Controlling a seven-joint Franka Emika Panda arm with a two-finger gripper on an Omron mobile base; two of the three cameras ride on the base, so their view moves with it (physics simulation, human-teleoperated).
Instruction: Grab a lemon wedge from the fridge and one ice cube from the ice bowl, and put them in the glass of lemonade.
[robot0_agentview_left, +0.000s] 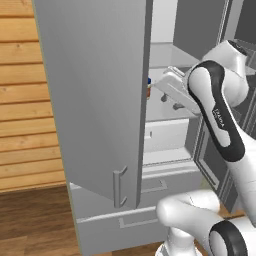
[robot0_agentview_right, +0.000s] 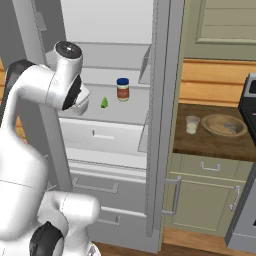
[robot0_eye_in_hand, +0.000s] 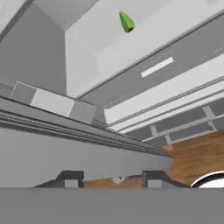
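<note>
Fingers (robot0_eye_in_hand: 112, 178): I see the two tips apart with nothing between them.
Lemon wedge (robot0_eye_in_hand: 126, 22): lying on the fridge (robot0_agentview_right: 161, 125) shelf, well ahead of them.

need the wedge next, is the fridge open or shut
Open: both fridge doors stand swung out, baring a shelf with the lemon wedge and a jar.

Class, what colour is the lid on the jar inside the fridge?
Blue; the jar shows it best in the right base view.
</note>
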